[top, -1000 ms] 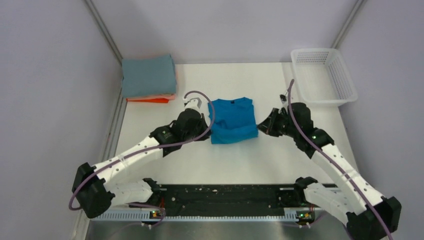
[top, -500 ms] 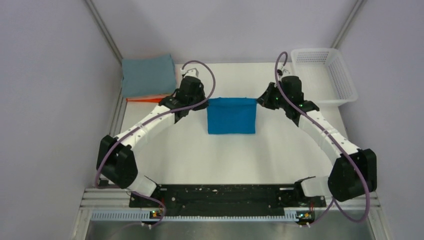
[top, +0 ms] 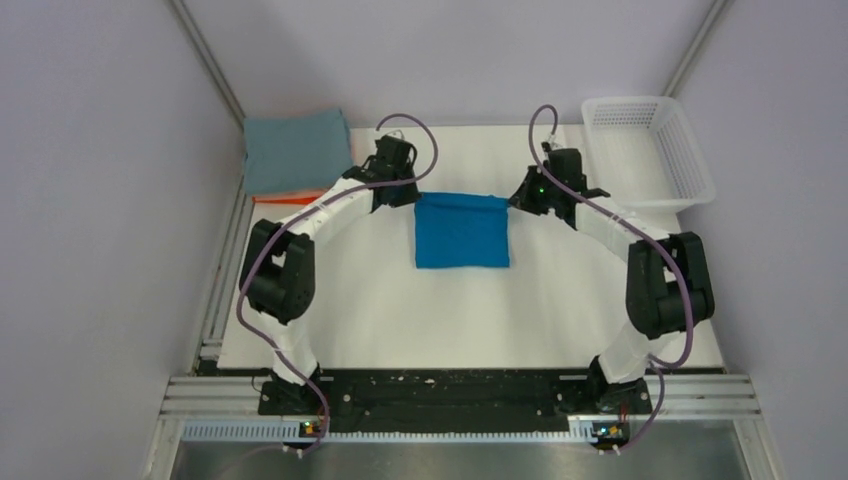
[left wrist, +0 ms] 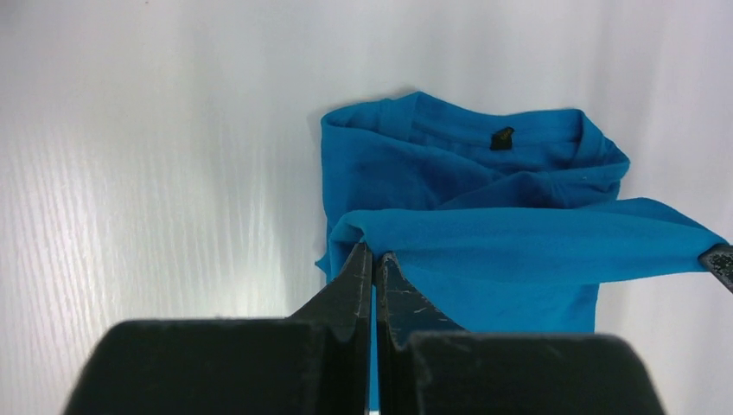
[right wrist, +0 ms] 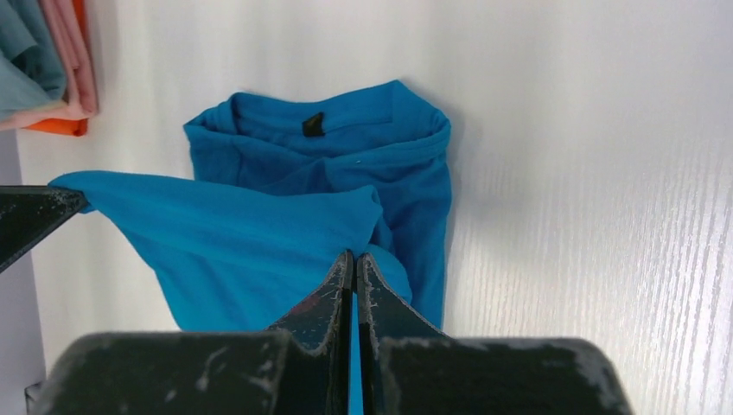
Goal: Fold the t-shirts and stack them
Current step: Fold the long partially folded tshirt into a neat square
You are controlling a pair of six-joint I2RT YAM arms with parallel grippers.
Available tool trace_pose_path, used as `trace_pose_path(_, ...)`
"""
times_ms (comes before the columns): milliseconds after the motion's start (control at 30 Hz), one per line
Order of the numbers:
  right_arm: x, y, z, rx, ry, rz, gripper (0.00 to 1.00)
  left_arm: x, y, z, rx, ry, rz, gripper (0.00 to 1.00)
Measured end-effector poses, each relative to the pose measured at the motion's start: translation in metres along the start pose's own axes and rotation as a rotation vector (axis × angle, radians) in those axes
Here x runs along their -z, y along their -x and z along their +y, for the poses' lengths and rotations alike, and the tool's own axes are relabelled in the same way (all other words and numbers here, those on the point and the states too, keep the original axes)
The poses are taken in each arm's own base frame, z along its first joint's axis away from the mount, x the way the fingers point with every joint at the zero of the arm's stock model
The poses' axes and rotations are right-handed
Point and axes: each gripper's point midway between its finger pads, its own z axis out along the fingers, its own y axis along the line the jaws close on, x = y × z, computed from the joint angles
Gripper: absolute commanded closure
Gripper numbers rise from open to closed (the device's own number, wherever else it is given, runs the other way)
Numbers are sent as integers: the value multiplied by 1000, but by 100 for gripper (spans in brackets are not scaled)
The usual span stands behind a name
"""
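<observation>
White tabletop (top: pixel 560 310) fills the booth between plain grey walls. At its far left corner sits the stack of folded t-shirts (top: pixel 297 150), grey-blue on top with pink and orange edges showing under it. Just right of that, my left gripper (top: pixel 408 195) is pinched tight on one corner of the blue t-shirt (top: pixel 462 235); on the left wrist feed the tips meet on the cloth with no gap. The shirt lies mid-table, and its lifted edge is pulled taut across to my right gripper (top: pixel 513 198), clamped the same way on the opposite corner. That taut edge runs left to right between the claws, at the shirt's far side. On both wrist feeds the collar (left wrist: pixel 501 130) lies flat on the table below and beyond it. I judge the next move is to lower both claws together so the edge lands on the collar end. The stack is nearer my left arm. A white mesh basket (top: pixel 690 185) sits far right.
</observation>
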Motion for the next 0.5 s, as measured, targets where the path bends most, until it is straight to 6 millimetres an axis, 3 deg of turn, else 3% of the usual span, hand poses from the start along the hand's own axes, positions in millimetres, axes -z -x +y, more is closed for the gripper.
trace_pose_path(267,-36,8,-15,-2,-46,-12,100,-49,-3,13,25,26,77,100)
trace_pose_path(433,-56,5,-25,-10,-67,-7,100,-70,-7,21,43,28,115,100)
trace_pose_path(500,-62,2,-31,-16,-83,-7,100,-78,-7,22,49,23,130,83)
